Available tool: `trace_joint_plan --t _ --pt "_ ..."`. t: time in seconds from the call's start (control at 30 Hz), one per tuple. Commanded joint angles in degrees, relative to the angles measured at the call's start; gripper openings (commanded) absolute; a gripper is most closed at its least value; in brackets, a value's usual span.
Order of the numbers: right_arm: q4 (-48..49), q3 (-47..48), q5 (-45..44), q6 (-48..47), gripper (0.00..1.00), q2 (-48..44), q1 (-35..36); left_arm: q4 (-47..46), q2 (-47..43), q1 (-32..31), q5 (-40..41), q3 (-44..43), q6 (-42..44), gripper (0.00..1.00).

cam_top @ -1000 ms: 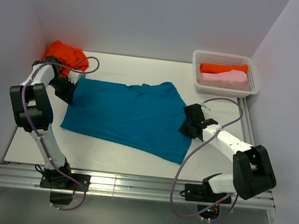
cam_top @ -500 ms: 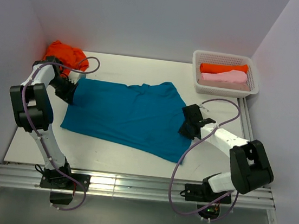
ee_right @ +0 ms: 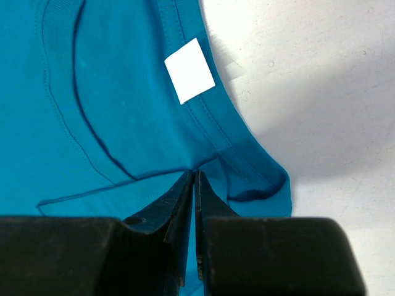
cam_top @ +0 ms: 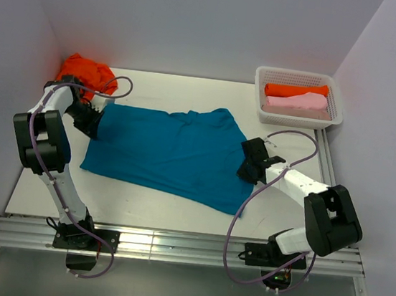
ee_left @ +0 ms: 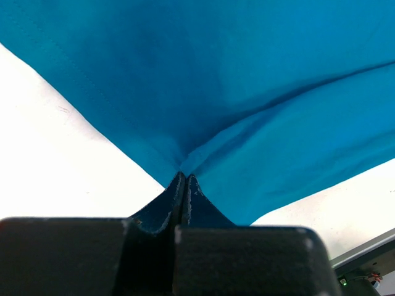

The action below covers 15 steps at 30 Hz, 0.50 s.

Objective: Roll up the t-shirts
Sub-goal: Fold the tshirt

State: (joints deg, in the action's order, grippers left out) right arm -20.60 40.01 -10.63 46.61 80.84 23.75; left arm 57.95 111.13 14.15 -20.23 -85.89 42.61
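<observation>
A teal-blue t-shirt lies spread flat across the middle of the table. My left gripper is shut on its left edge, the cloth puckering into the closed fingertips. My right gripper is shut on the collar edge at the shirt's right side; a white label shows just beyond the pinched fold. A crumpled orange t-shirt sits at the back left corner.
A white lattice basket stands at the back right, holding a rolled orange shirt and a rolled pink shirt. Grey walls close in the left, back and right. A metal rail runs along the near edge.
The right gripper has closed on the shirt's collar edge. The left gripper has stayed shut on the left edge.
</observation>
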Motion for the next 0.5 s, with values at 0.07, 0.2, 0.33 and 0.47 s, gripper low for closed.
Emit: trace_joint_plan --t 0.07,0.2,0.33,0.47 --pt "0.21 -0.11 -0.53 -0.2 0.09 -1.56 0.42 0.84 -3.47 -0.26 -1.13 0.55 1.16 0.0" --pt "0.3 -0.02 -0.35 -0.2 0.11 -1.56 0.42 0.76 -3.55 -0.27 -1.22 0.72 1.25 0.0" --pt "0.21 0.07 -0.53 0.06 0.3 -1.12 0.86 0.93 -3.55 -0.27 -1.3 0.72 1.16 0.0" --pt "0.65 0.33 -0.53 0.15 0.3 -0.6 1.3 1.02 -3.47 -0.35 -1.39 0.63 1.25 0.0"
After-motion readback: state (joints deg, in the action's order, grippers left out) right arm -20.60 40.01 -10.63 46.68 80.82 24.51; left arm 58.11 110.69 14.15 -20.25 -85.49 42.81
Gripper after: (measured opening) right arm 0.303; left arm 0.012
